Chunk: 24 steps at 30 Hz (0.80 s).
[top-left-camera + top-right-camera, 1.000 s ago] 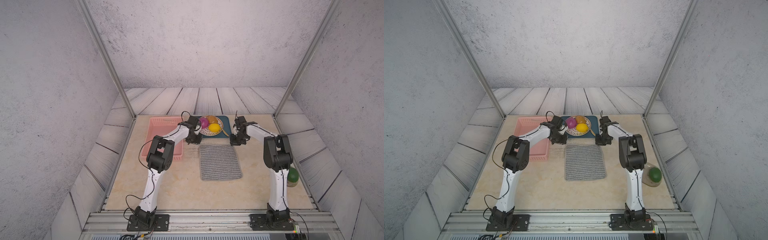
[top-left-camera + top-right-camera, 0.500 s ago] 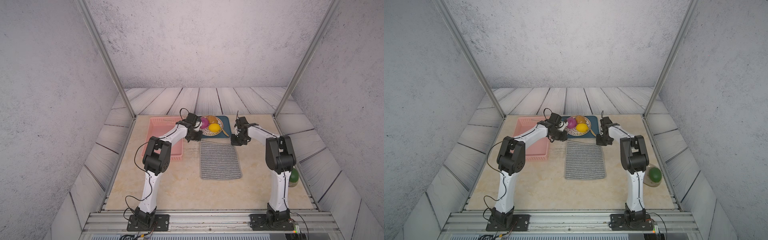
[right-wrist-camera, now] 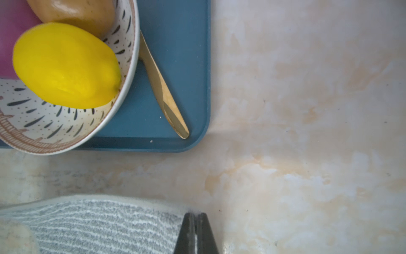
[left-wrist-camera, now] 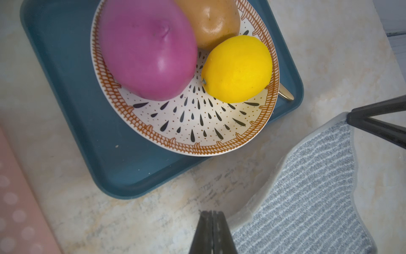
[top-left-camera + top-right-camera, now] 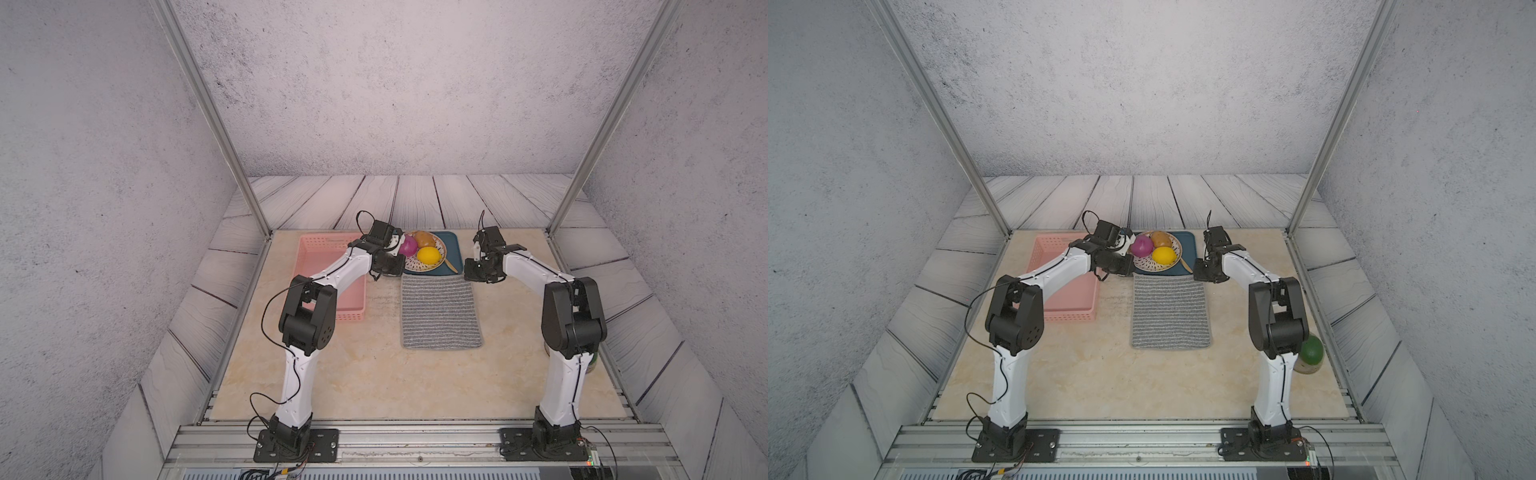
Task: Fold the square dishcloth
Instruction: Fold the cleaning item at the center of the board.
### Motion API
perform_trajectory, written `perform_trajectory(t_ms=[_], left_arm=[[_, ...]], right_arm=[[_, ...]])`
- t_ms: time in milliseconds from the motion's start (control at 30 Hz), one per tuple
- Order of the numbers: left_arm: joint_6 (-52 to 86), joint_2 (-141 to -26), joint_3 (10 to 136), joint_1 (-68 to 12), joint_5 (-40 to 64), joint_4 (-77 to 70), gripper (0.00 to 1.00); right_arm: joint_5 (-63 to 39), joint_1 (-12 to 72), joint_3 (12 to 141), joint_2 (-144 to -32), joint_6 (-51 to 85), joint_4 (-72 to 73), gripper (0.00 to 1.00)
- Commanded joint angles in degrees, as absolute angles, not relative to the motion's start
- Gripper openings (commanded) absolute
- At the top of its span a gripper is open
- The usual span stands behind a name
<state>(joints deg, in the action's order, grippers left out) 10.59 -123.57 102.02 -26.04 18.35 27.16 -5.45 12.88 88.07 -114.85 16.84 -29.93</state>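
Both clenched. My left hand (image 4: 212, 220) pinches the square dishcloth (image 5: 439, 311) at the corner off the blue tray's (image 5: 452, 249) left end. My right hand (image 3: 195, 220) pinches the corner off the tray's right end. The cloth edge between the two grips is raised and wavy, pale hem showing. The rest slopes down toward the counter (image 5: 353, 374), just on the arm-base side of the tray and not touching it. On the tray: patterned plate (image 4: 197, 132) with a lemon (image 4: 237, 70), and a gold knife (image 3: 163, 94) tucked at the plate's edge. A pink basket (image 5: 324, 257) sits left of the tray.
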Motion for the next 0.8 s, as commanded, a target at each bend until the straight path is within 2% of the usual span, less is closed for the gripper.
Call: perform_trajectory(t_ms=[0,267,767], left_arm=[[11.1,-123.4,103.7,-25.5,18.3,26.9,0.00],[12.7,-120.3,97.1,-25.5,19.8,23.4,0.00],[17.3,-108.7,78.3,-26.1,23.7,10.3,0.00]], right_arm=[[-4.0,12.7,89.6,-114.5,17.6,-30.5,0.00],[-4.7,12.7,84.2,-113.0,18.5,-26.6,0.00],[-5.9,12.7,67.3,-99.9,21.5,-15.8,0.00]])
